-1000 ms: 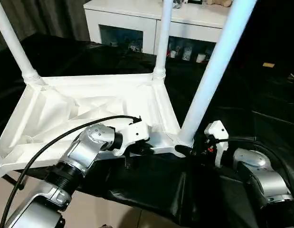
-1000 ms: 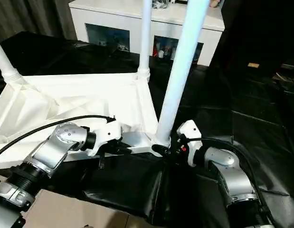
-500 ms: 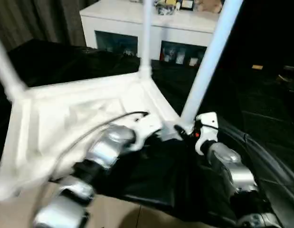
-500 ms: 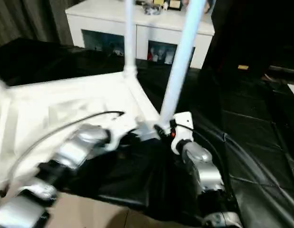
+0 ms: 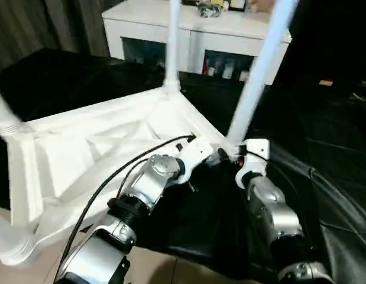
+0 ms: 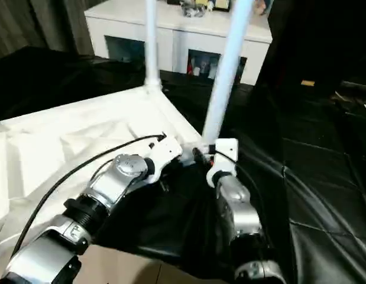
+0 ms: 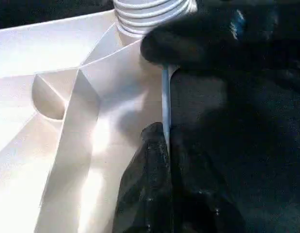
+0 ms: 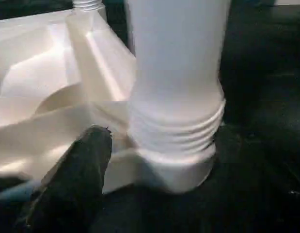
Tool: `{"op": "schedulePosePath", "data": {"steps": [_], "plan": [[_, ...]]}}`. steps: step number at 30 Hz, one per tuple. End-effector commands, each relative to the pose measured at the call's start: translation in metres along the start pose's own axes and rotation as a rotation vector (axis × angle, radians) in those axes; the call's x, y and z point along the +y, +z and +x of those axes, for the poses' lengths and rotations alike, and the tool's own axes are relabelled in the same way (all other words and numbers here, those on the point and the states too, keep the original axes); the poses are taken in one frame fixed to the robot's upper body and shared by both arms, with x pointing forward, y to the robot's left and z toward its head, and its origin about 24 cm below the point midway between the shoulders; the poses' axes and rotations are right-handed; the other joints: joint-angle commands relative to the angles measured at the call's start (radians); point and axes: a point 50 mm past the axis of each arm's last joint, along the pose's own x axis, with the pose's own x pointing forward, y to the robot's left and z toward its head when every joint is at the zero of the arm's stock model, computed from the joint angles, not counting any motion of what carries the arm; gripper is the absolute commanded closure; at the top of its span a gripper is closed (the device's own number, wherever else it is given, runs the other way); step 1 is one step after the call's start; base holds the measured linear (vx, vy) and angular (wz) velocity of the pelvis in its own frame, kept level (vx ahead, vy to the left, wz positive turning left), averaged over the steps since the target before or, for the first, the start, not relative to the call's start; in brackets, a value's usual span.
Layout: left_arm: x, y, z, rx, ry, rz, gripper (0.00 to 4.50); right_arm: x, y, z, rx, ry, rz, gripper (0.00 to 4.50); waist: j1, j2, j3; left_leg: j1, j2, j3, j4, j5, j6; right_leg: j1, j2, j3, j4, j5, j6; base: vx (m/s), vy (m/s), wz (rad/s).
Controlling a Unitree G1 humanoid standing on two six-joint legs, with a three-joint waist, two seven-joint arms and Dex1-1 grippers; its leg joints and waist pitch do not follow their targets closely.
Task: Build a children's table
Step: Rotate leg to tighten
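Gripping table top (image 5: 82, 148) rim, left end effector (image 5: 213, 155) pinched shut; right end effector (image 5: 227, 157), jaws spread, beside upright leg (image 5: 256, 77) base.

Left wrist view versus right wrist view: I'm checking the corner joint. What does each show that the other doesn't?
Left wrist view: the left gripper pinching the table top by its thin rim. Right wrist view: the near leg rising from the corner socket, plus a far leg's base. Both: the white ribbed underside and the near leg's ridged collar, over black cloth.
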Motion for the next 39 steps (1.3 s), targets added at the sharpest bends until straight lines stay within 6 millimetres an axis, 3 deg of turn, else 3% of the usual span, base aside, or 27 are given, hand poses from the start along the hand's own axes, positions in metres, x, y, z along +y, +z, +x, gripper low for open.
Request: {"op": "schedulePosePath", "data": {"steps": [1, 2, 5, 6, 8, 12, 20, 21, 29, 39], "plan": [[-0.003, -0.009, 0.0, 0.001, -0.002, 0.004, 4.5, 0.001, 0.006, -0.002, -0.025, 0.036, -0.029, 0.5, 0.004, -0.008, -0.047, -0.008, 0.019, -0.001, -0.077, -0.166, 0.059, 0.045, -0.045, 0.04, -0.073, -0.199, -0.166, 0.0, 0.0, 0.0], [0.002, -0.013, -0.005, 0.004, -0.014, 0.027, 4.5, -0.008, 0.009, -0.007, -0.034, 0.069, -0.07, 0.27, 0.005, -0.008, -0.05, -0.01, 0.019, -0.002, -0.075, -0.144, 0.064, 0.049, -0.045, 0.039, -0.067, -0.169, -0.175, 0.0, 0.0, 0.0], [0.007, -0.018, -0.011, 0.017, -0.031, 0.053, 4.5, -0.017, 0.011, -0.015, -0.023, 0.152, -0.134, 0.27, 0.009, -0.01, -0.049, -0.013, 0.019, -0.001, -0.071, -0.116, 0.085, 0.055, -0.043, 0.039, -0.062, -0.115, -0.189, 0.0, 0.0, 0.0], [0.011, -0.025, -0.017, 0.026, -0.077, 0.07, 4.5, -0.029, 0.012, -0.026, -0.007, 0.243, -0.18, 0.27, 0.007, -0.001, -0.048, -0.013, 0.019, -0.001, -0.072, -0.116, 0.088, 0.053, -0.045, 0.04, -0.061, -0.114, -0.195, 0.0, 0.0, 0.0], [0.012, -0.03, -0.023, 0.028, -0.133, 0.095, 4.5, -0.037, 0.012, -0.033, 0.006, 0.302, -0.208, 0.27, 0.008, -0.007, -0.047, -0.012, 0.02, -0.001, -0.071, -0.148, 0.096, 0.056, -0.046, 0.039, -0.067, -0.151, -0.196, 0.0, 0.0, 0.0], [0.008, -0.043, -0.041, 0.052, -0.338, 0.199, 4.5, -0.048, 0.013, -0.046, 0.038, 0.431, -0.264, 0.27, 0.003, -0.001, -0.045, -0.01, 0.025, -0.001, -0.074, -0.173, 0.088, 0.051, -0.048, 0.04, -0.068, -0.181, -0.211, 0.0, 0.0, 0.0], [0.0, -0.039, -0.058, 0.01, -0.521, 0.157, 4.5, -0.039, 0.017, -0.056, 0.071, 0.662, -0.231, 0.27, 0.011, 0.002, -0.047, 0.001, 0.032, 0.004, -0.071, -0.141, 0.096, 0.046, -0.045, 0.043, -0.051, -0.072, -0.27, 0.0, 0.0, 0.0], [0.0, -0.039, -0.059, 0.01, -0.522, 0.161, 4.5, -0.036, 0.015, -0.058, 0.088, 0.699, -0.232, 0.27, 0.011, -0.003, -0.046, -0.001, 0.031, 0.005, -0.071, -0.142, 0.098, 0.048, -0.044, 0.042, -0.051, -0.07, -0.272, 0.0, 0.0, 0.0], [-0.001, -0.038, -0.061, 0.006, -0.53, 0.162, 4.5, -0.034, 0.014, -0.055, 0.102, 0.722, -0.236, 0.64, 0.028, -0.008, -0.046, -0.001, 0.03, 0.004, -0.072, -0.144, 0.072, 0.051, -0.05, 0.044, -0.053, -0.135, -0.234, 0.0, 0.0, 0.0], [0.0, -0.041, -0.063, 0.025, -0.539, 0.158, 4.5, -0.035, 0.015, -0.056, 0.081, 0.733, -0.222, 1.54, 0.029, -0.006, -0.05, -0.001, 0.028, 0.005, -0.067, -0.106, 0.087, 0.053, -0.047, 0.042, -0.046, -0.069, -0.253, 0.0, 0.0, 0.0]]}}
